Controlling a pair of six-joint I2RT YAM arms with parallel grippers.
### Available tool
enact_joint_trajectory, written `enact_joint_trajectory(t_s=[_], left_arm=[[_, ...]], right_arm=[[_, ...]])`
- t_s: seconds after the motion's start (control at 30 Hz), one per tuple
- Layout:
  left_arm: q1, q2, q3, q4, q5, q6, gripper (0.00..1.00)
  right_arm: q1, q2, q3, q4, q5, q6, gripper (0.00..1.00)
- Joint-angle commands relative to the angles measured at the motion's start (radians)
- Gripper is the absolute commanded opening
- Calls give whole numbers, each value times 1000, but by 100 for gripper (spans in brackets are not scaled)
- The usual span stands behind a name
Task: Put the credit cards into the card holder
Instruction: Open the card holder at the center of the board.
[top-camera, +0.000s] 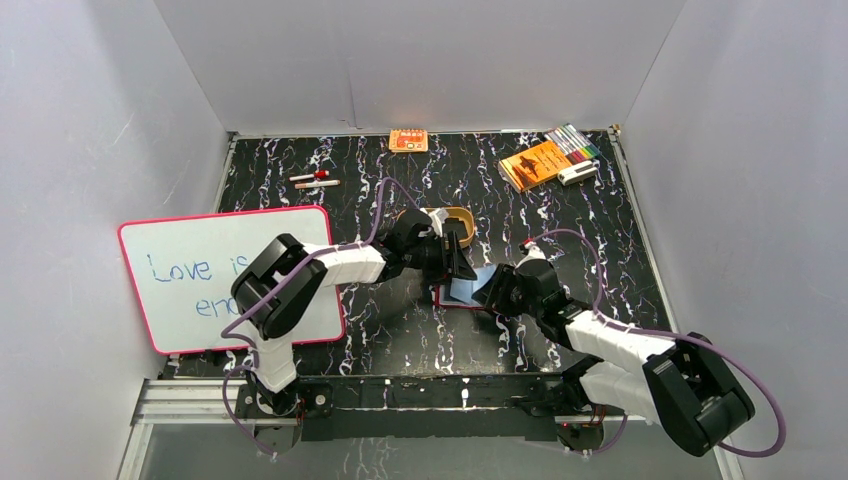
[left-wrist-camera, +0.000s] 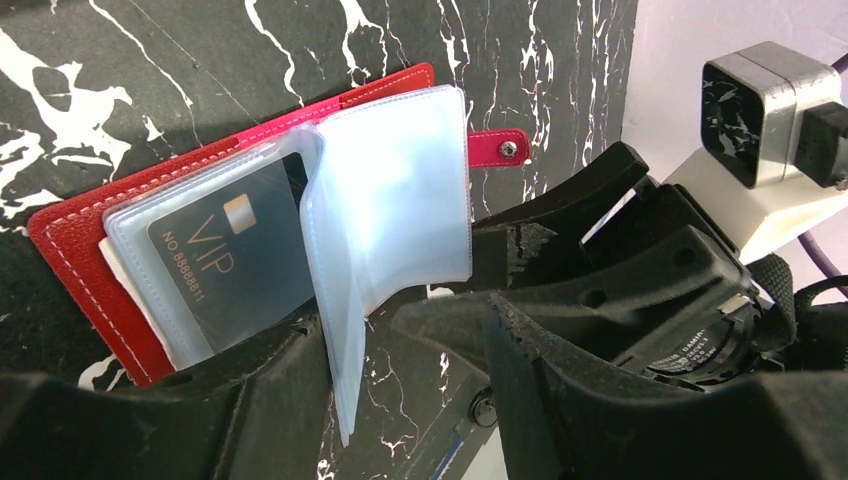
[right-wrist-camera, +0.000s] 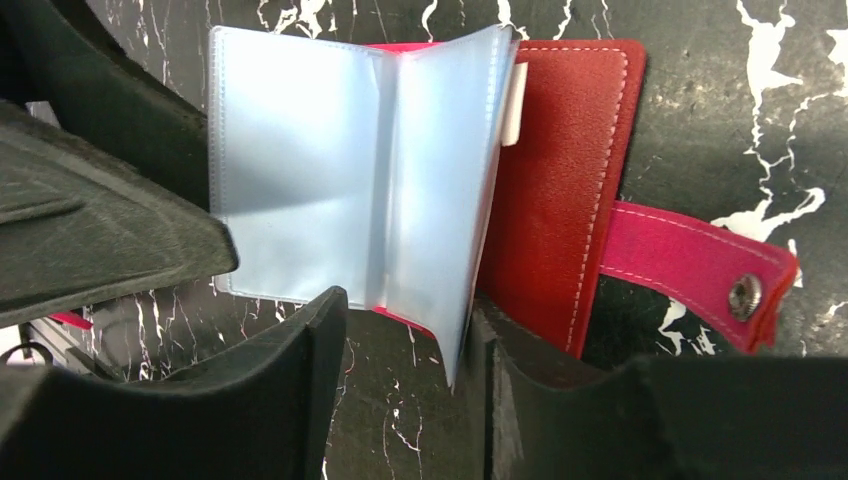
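Observation:
The card holder (left-wrist-camera: 85, 250) is a red wallet lying open on the black marble table, its snap tab (right-wrist-camera: 700, 270) stretched out to one side. Frosted plastic sleeves (right-wrist-camera: 300, 170) fan up from it. A dark credit card marked VIP (left-wrist-camera: 235, 265) sits inside one sleeve. My left gripper (left-wrist-camera: 400, 390) is open, and one upright sleeve leaf (left-wrist-camera: 345, 340) stands between its fingers, close to the left one. My right gripper (right-wrist-camera: 410, 390) is open too, with a sleeve edge hanging beside its right finger (right-wrist-camera: 530, 400). In the top view both grippers meet over the card holder (top-camera: 462, 290).
A pink-framed whiteboard (top-camera: 230, 275) lies at the left. A tan oval tray (top-camera: 458, 222) sits just behind the left gripper. At the back are an orange packet (top-camera: 408, 140), an orange booklet (top-camera: 535, 163), markers (top-camera: 573, 142) and two pens (top-camera: 315, 180).

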Motion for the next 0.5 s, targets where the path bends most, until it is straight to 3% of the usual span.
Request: enact_joint_trajectory(t_s=[0.0, 0.27, 0.37, 0.47], left_arm=[[-7, 12, 46, 31, 43, -7, 53], [-14, 50, 65, 64, 51, -23, 53], [-14, 51, 71, 80, 59, -33, 53], [-16, 55, 90, 83, 68, -36, 54]], right_arm=[[-3, -6, -3, -89, 31, -21, 59], [-4, -63, -1, -176, 96, -3, 75], [-3, -86, -2, -197, 103, -4, 98], [-3, -108, -4, -207, 104, 0, 99]])
